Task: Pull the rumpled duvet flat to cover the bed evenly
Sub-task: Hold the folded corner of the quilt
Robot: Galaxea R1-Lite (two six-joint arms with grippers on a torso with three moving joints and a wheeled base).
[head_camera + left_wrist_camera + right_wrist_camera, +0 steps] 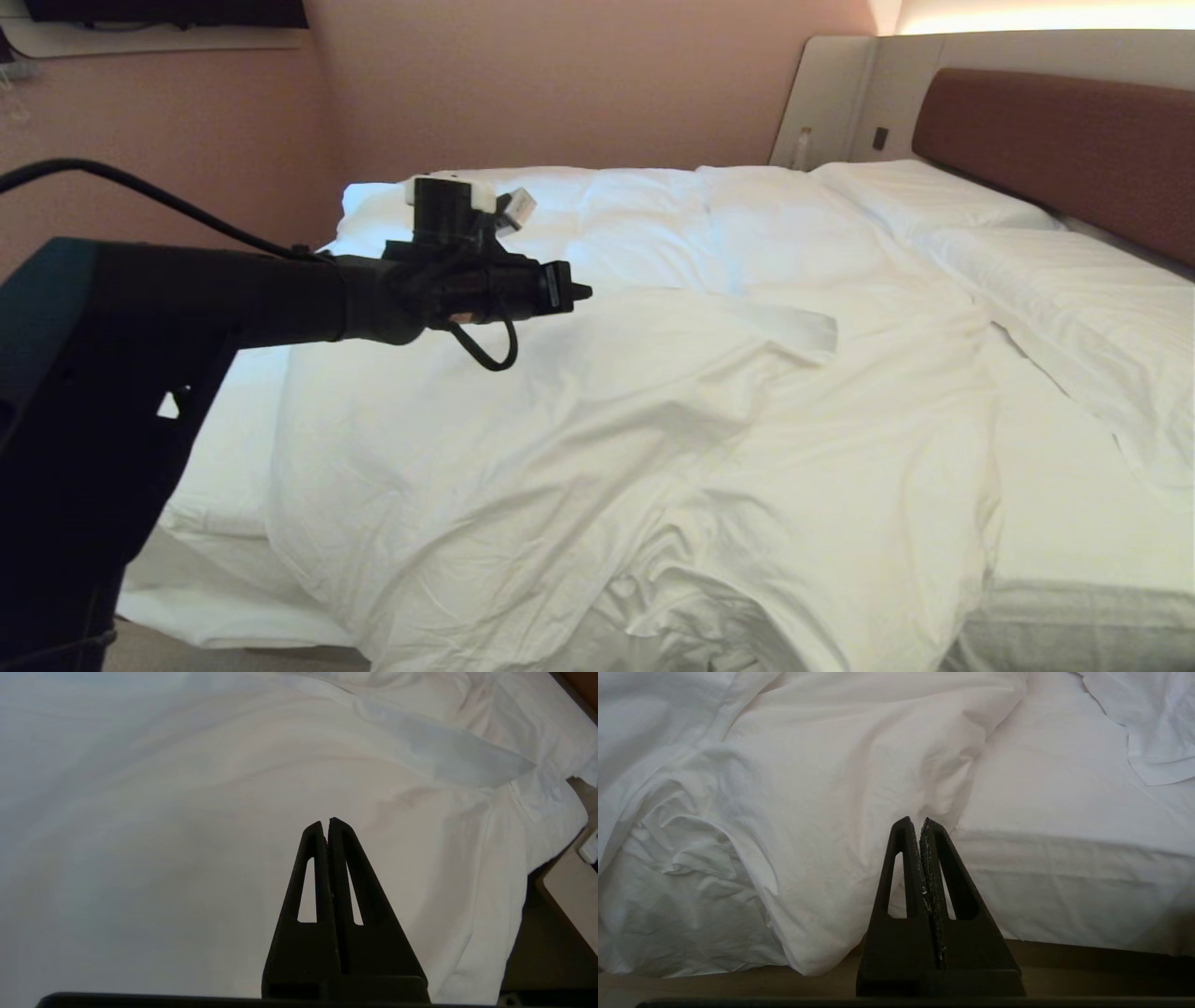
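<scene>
The white duvet (607,448) lies rumpled across the bed (1074,541). One corner (794,327) is folded back on itself, and the near edge hangs bunched over the side. My left gripper (581,292) is held out level above the duvet's left half, shut and empty. In the left wrist view the left gripper (325,822) hovers over smooth duvet (163,835), with the folded corner (448,756) beyond it. My right gripper (920,821) is low by the bed's near side, shut on nothing. It faces the duvet's hanging edge (808,812) and the bare mattress (1064,812).
Two white pillows (1074,308) (924,196) lie along the brown headboard (1055,140) on the right. A pink wall (560,84) runs behind the bed's far side. A beige bedside surface (570,891) stands past the duvet's far edge. The brown bed base (1111,961) shows under the mattress.
</scene>
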